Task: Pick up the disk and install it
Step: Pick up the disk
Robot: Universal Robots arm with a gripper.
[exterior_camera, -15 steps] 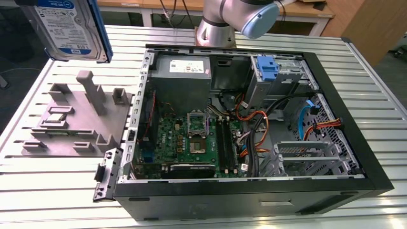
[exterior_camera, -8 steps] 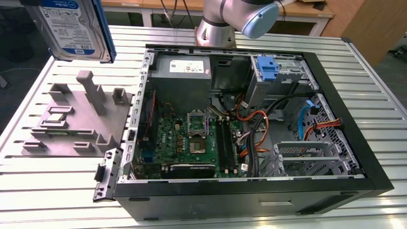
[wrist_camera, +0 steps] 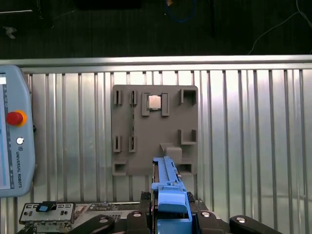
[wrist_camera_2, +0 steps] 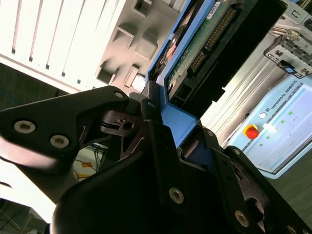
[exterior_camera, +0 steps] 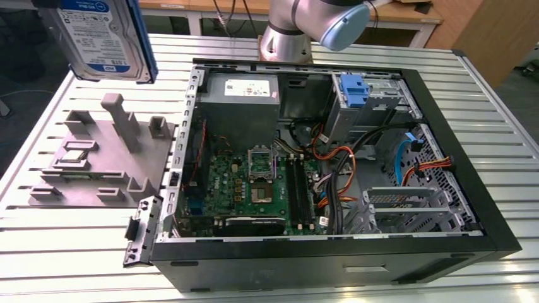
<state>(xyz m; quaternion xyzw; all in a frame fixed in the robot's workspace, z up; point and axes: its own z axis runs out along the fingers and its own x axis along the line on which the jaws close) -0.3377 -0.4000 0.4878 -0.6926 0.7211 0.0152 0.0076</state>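
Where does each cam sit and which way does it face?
Exterior view: off the arm, looking down into the open black computer case on the slatted metal table; grey arm joint behind it.
First wrist view: on the wrist, looking straight down at the grey fixture plate; black gripper shut on the disk, a grey metal hard drive in a blue plastic carrier.
Second wrist view: on the wrist, looking along the gripper at the disk's green circuit-board side.
Shared: gripper and disk in both wrist views.

Disk (exterior_camera: 101, 38) above holder (exterior_camera: 84, 165) beside case (exterior_camera: 337, 255)
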